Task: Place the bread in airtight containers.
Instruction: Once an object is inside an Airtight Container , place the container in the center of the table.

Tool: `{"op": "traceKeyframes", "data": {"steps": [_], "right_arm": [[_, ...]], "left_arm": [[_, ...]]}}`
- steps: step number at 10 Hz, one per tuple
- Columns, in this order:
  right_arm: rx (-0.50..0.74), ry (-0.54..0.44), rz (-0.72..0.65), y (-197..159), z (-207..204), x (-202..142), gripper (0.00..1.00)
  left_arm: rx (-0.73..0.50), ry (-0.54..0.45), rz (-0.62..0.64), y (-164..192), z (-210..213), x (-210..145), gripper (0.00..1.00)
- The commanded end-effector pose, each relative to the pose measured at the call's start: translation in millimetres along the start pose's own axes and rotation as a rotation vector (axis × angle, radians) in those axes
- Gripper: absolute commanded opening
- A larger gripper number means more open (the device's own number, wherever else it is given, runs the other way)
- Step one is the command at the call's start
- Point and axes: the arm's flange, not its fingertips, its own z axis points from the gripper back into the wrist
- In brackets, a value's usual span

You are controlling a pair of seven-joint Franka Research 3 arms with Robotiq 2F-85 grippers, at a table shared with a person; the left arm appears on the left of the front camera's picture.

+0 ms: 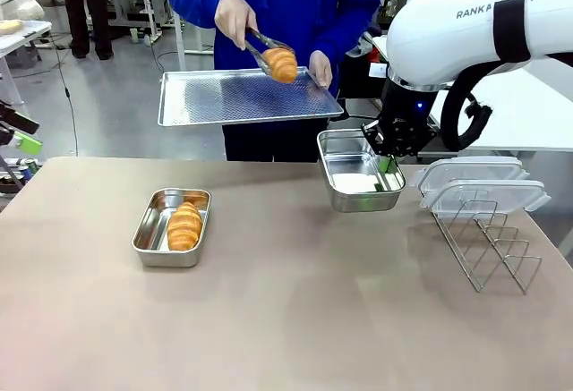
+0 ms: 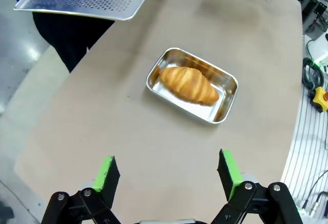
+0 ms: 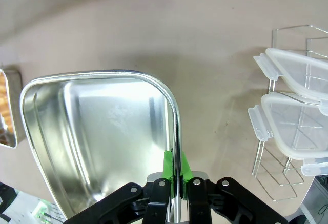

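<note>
Bread: 2 croissants, croissant A and croissant B; containers: 2 steel tins, tin A and tin B, plus 2 clear lids, lid A and lid B (so 4 container parts total). Singles: 1 perforated tray, 1 pair of tongs, 1 wire rack, 1 worktop. End effectors: 2, left end effector and right end effector.

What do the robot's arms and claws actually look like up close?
The right arm is a glossy white, rounded shell with dark lettering, a black band, a looping black cable and a small blue light near the wrist. The right claw and left claw are black jointed linkages with silver pivot pins, tipped with bright green pads.
</note>
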Motion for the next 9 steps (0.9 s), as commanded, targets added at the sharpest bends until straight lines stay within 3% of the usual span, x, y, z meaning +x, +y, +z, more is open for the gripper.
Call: {"op": "traceKeyframes", "data": {"steps": [1,9], "right_arm": [[-0.003,-0.012,-0.007,-0.6,4.4,0.7,0.0],[-0.003,-0.012,-0.007,-0.6,4.4,0.7,0.0]], "left_arm": [[-0.011,-0.001,-0.02,2.0,1.6,0.7,1.0],[-0.011,-0.001,-0.02,2.0,1.6,0.7,1.0]]}}
